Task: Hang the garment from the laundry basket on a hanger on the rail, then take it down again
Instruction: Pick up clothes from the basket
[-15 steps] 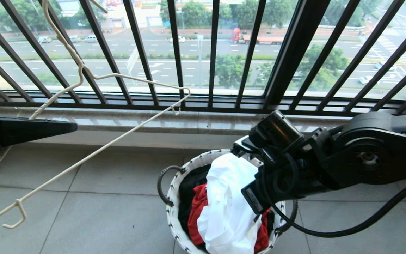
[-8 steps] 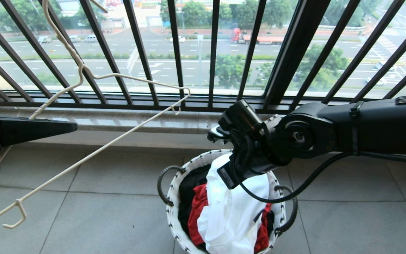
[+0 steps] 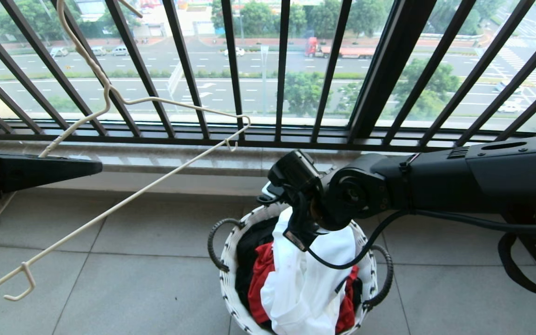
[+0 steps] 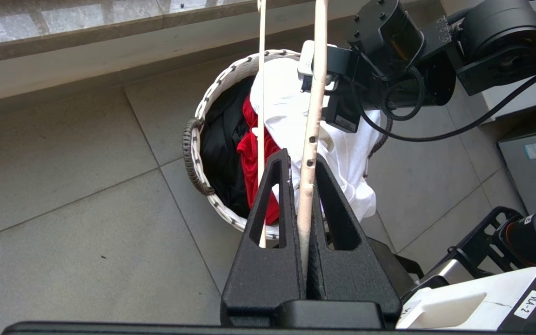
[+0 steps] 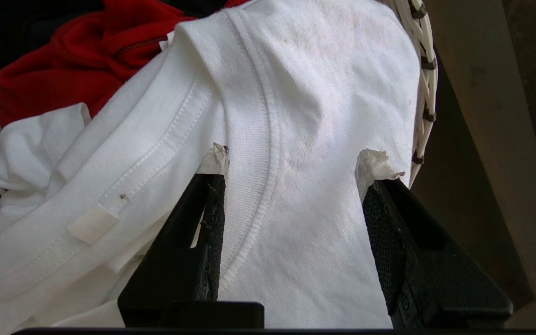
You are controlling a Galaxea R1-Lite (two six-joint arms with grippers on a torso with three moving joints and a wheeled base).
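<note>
While the white T-shirt (image 3: pixel 307 284) lies heaped on top of the round woven laundry basket (image 3: pixel 231 284) on the grey tiled floor (image 3: pixel 123 260), the robot's right hand (image 5: pixel 291 160) hangs just over it, its two taped fingers (image 5: pixel 214 158) spread apart on either side of the shirt's ribbed crew neck (image 5: pixel 249 153). The fingertips sit close to the cloth, but whether they touch it cannot be told; nothing is pinched between them. The shirt spills over the basket's near rim, with a red garment (image 3: pixel 261 279) and a black one (image 3: pixel 249 246) bunched beside it inside the basket. Two dark loop handles (image 3: pixel 214 244) stand out from the basket's sides. To the robot's left, well apart from the basket, the left hand (image 4: pixel 303 186) is pressed together on the thin cream-white wire hanger (image 3: pixel 123 204), pinching one of its wires between the black fingers (image 4: pixel 272 218) and holding it in the air. The hanger's long hook rises past the black window bars (image 3: pixel 233 70), and its lower bar slants down towards the floor, ending in a small notch hook. In front of the bars lies a stone sill (image 3: pixel 193 160), and beyond them a wide road and trees.
</note>
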